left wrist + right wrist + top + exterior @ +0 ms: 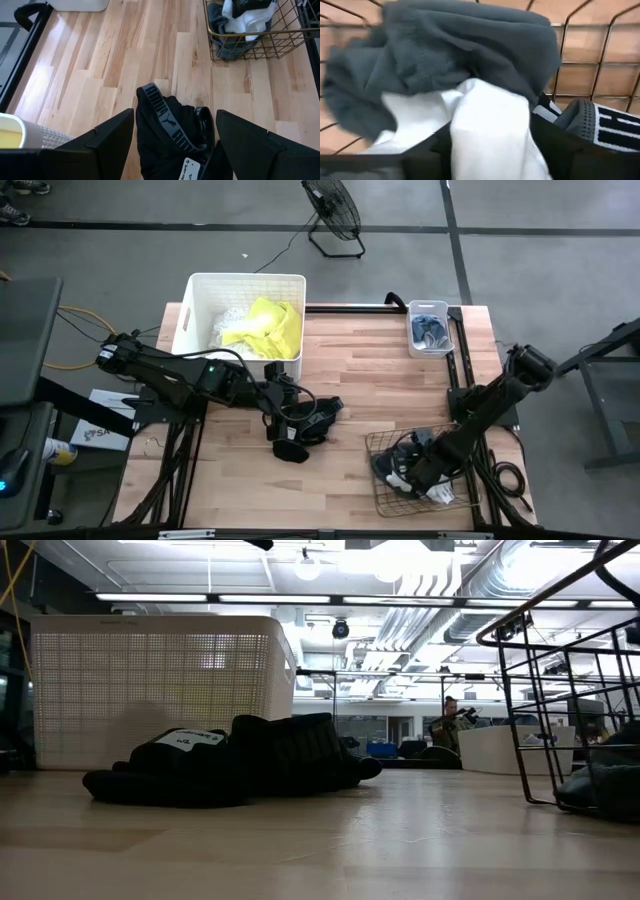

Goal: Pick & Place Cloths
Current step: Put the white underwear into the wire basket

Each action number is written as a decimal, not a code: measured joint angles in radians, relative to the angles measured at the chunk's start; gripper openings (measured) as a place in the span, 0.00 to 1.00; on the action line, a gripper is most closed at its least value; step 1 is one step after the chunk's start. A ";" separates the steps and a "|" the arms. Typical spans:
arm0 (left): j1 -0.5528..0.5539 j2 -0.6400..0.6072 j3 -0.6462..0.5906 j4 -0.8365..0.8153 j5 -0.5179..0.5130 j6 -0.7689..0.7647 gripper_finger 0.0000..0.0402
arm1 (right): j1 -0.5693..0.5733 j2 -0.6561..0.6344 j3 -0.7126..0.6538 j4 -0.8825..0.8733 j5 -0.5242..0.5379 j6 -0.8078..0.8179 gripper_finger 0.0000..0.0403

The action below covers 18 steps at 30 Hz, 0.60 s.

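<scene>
Left gripper [283, 423] spread open over black garment [170, 132] on table [380, 370], lined up to grasp. Right gripper [425, 470] down in wire basket [385, 495] among grey and white cloths [470, 105]; finger state cannot be told, likely depositing

Black cloth [305, 425] crumpled mid-table; yellow cloth [268, 327] in tub; grey and white cloths [445, 75] in basket.

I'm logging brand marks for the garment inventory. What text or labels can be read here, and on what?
"PUMA", repeated along the grey waistband of the black garment on the table.
White tag on that garment: printed, too small to read.
White print on a black cloth in the wire basket: not legible.
</scene>
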 joint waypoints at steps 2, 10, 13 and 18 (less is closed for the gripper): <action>0.000 0.000 0.000 0.000 0.000 0.000 0.69 | 0.000 -0.030 0.000 -0.006 0.008 -0.001 0.51; 0.000 0.000 0.000 0.000 0.000 0.000 0.69 | 0.000 -0.155 0.001 -0.008 0.079 -0.037 0.62; 0.000 0.000 0.000 -0.001 0.000 0.000 0.69 | 0.000 -0.203 0.001 -0.011 0.093 -0.060 0.62; 0.000 0.000 0.000 -0.022 0.000 -0.002 0.69 | 0.000 -0.281 0.002 -0.010 0.125 -0.092 0.62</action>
